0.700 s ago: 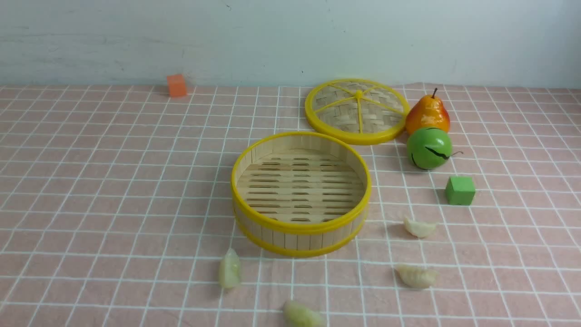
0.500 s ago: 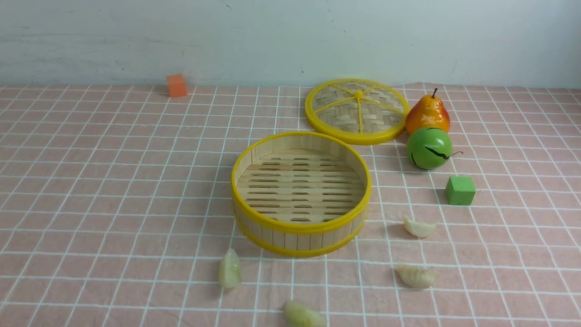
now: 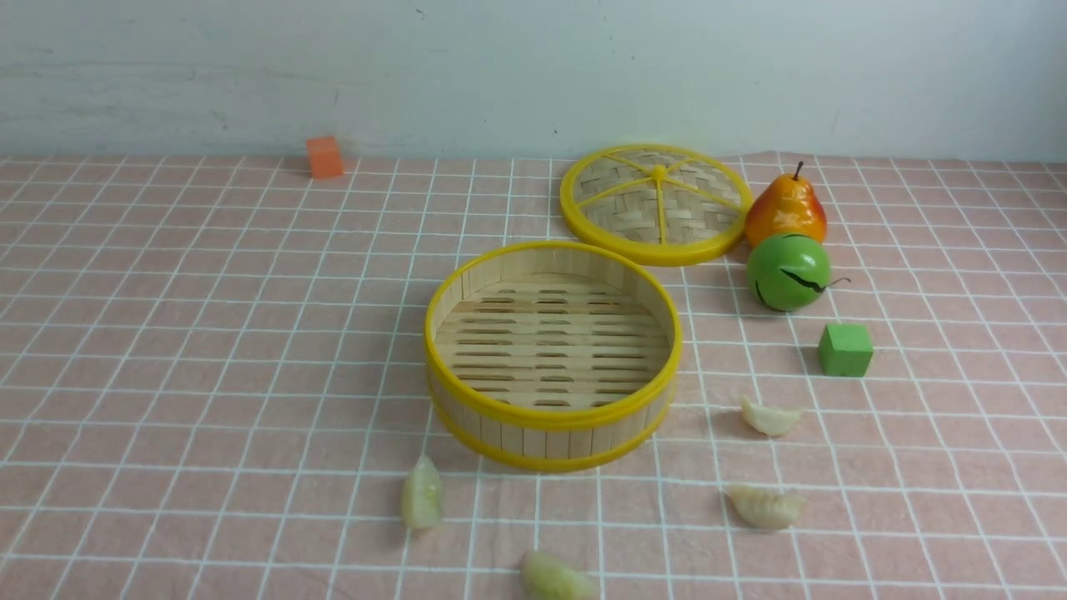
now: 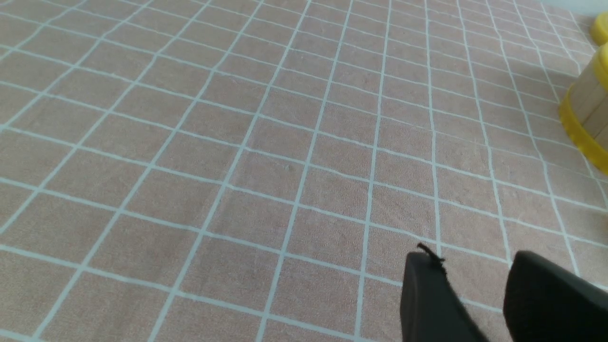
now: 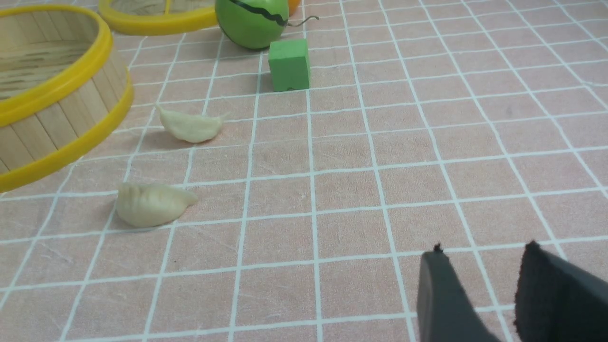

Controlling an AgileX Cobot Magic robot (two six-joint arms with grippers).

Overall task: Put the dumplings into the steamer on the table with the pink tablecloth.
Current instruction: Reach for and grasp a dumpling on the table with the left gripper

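Well, nothing is in the steamer [image 3: 552,417] yet: it stands empty mid-table [image 3: 208,375], with all four pieces lying on the cloth around its near side. The far-right dumpling [image 3: 771,417] and near-right dumpling [image 3: 767,507] sit off to its right. The left dumpling [image 3: 423,494] lies just in front of the steamer, and the front dumpling [image 3: 557,579] is partly cut off by the front view's lower edge.

I judge them light, soft and somewhat slick, so I would close gently across the plump belly rather than on the thin tips or the pleated ridge.

My right pincer [image 5: 482,259] hangs with jaws apart and nothing between them, near the two right-hand dumplings. My left pincer [image 4: 470,266] is likewise parted and empty over bare cloth.

Room looks generous, with open cloth around every dumpling. The green cube [image 3: 844,349], green ball [image 3: 788,271], pear [image 3: 785,208] and lid [image 3: 656,204] stand farther back, apart from any carry path I would choose. The steamer's yellow rim is the one edge I must lift over. Wrinkles in the cloth might catch a fingertip that comes in too low.
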